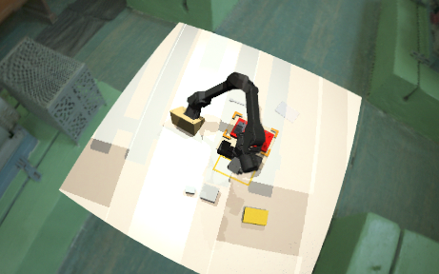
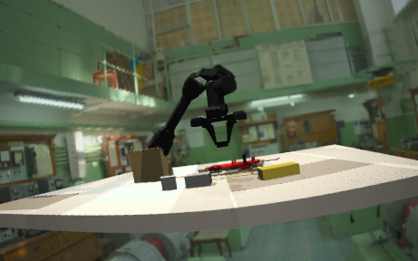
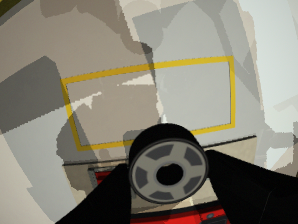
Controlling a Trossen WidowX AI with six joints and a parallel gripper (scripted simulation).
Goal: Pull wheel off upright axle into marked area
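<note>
My gripper (image 2: pixel 221 140) (image 3: pixel 166 164) is shut on the wheel (image 3: pixel 170 159), a black tyre with a grey spoked face. It holds the wheel high above the table, clear of everything below. In the wrist view the wheel overlaps the near edge of the marked area, a yellow outline (image 3: pixel 232 95) (image 1: pixel 239 180) on the table. The red base (image 1: pixel 267 141) (image 2: pixel 226 166) (image 3: pixel 165 219) lies beside the outline. A short dark upright post (image 2: pixel 244 159) stands on it in the exterior view. The arm hides the fingertips and wheel in the top view.
A yellow block (image 1: pixel 254 216) (image 2: pixel 278 171) lies beyond the marked area. A grey block (image 1: pixel 209 193) (image 2: pixel 199 179) and a smaller grey block (image 1: pixel 189 191) (image 2: pixel 169 183) lie near it. Orange corner brackets (image 1: pixel 236 114) surround the red base. A tan block (image 1: pixel 187 123) (image 2: pixel 146 167) stands at the arm's foot.
</note>
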